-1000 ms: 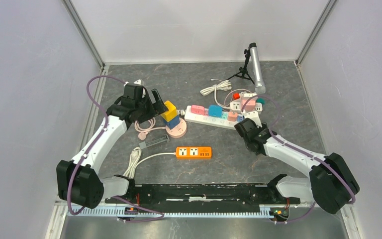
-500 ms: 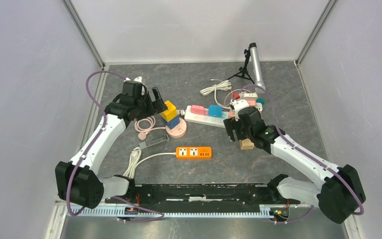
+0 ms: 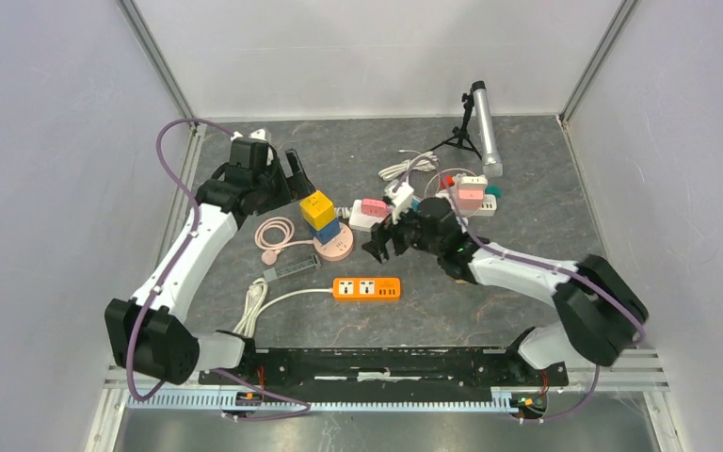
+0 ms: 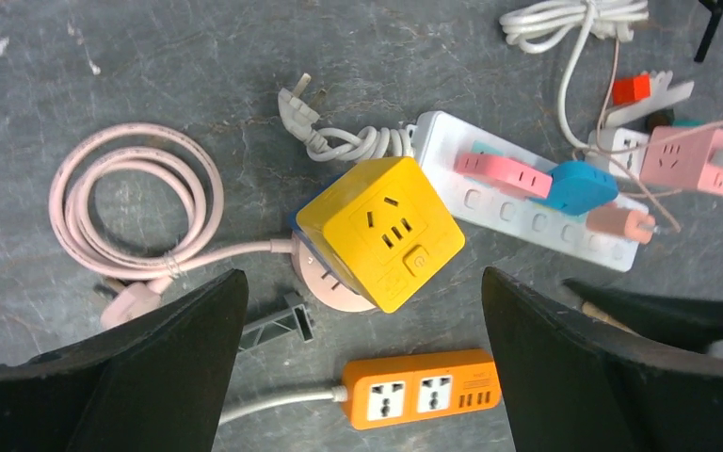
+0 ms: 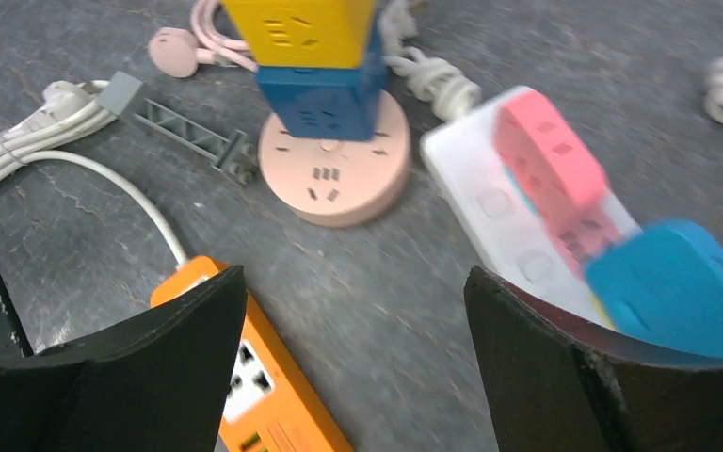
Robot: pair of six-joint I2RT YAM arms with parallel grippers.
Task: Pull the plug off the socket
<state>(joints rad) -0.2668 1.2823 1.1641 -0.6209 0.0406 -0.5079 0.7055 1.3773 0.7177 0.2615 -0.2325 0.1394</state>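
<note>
I count one white power strip (image 4: 518, 218) holding three plugs (image 4: 501, 174), one orange strip (image 4: 419, 386), one yellow cube (image 4: 381, 231); both jaws open, empty.

Pink plug (image 4: 504, 174) in white socket strip (image 4: 444, 153)

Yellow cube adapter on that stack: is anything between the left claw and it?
Nothing visible does. The left wrist view shows the yellow cube adapter unobstructed below the open left gripper; the white power strip lies beside it, not over it.
</note>
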